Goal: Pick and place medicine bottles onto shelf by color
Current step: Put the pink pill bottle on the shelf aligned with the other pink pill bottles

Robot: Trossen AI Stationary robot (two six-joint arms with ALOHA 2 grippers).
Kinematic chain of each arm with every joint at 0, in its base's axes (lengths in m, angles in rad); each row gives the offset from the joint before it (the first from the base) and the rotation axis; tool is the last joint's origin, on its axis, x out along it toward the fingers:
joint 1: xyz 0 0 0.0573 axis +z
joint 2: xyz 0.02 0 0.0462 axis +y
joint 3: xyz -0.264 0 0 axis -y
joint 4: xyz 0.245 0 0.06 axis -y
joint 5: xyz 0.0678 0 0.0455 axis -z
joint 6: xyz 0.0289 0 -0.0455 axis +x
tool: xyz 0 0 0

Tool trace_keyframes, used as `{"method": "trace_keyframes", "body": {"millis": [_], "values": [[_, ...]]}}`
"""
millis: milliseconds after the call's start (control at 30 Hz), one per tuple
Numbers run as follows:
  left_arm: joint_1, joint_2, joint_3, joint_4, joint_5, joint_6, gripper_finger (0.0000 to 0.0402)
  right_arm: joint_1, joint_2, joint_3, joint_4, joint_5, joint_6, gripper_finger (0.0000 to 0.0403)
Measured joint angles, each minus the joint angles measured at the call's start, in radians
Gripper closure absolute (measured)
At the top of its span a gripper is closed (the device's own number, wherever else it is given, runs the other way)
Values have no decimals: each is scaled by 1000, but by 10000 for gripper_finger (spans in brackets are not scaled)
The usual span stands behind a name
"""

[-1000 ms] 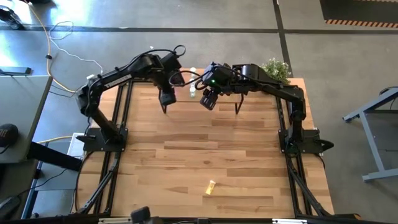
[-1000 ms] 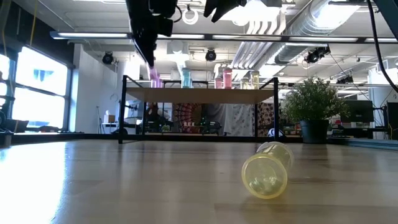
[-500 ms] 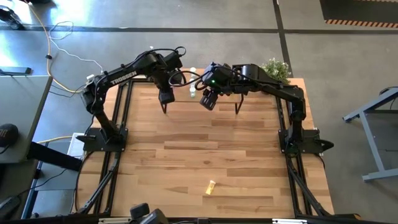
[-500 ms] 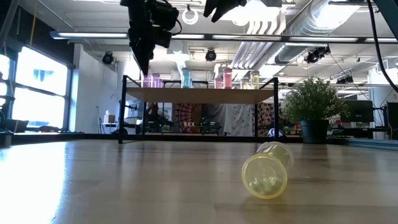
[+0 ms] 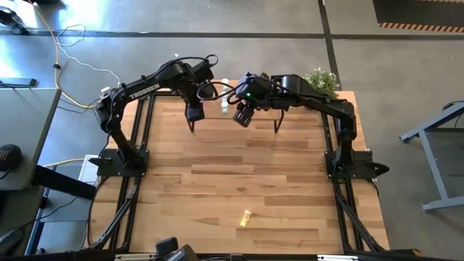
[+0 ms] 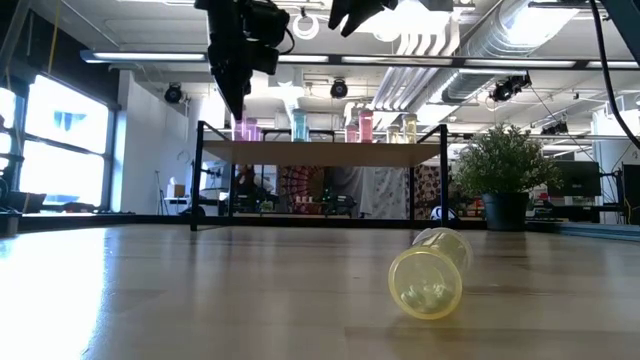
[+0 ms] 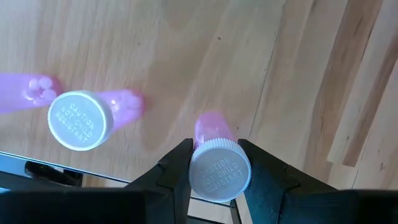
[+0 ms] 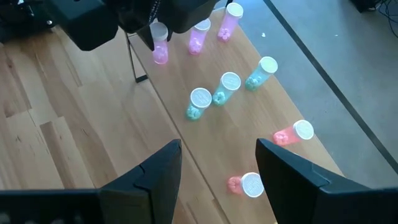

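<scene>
The left end effector (image 7: 213, 163) is hanging over the left end of the shelf (image 8: 205, 143), its two fingers (image 7: 171, 174) clamped on the white cap of a pink bottle (image 7: 214, 158) that is standing upright on the board. Another pink bottle (image 7: 78, 118) is standing just beside it, and the right wrist view is showing one more pink bottle (image 8: 199, 36) in the same row. Three green bottles (image 8: 225, 88) are standing in a line toward the middle of the shelf, and two red-orange bottles (image 8: 293, 132) are sitting farther to the right. The right end effector (image 8: 217, 168) is hovering above the shelf, right of the left one, with its fingers standing apart and holding nothing. One yellow bottle (image 6: 430, 272) is lying on its side on the surface (image 5: 239, 174), well apart from the shelf, at the near edge. A potted plant (image 6: 503, 170) is standing at the far right corner.
</scene>
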Motion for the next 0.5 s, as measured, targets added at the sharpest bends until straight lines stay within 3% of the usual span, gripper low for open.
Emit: {"method": "trace_keyframes", "body": {"millis": [500], "values": [[-5, 22, 1, 18, -14, 2, 293, 0, 0, 0, 1, 0, 3, 205]]}}
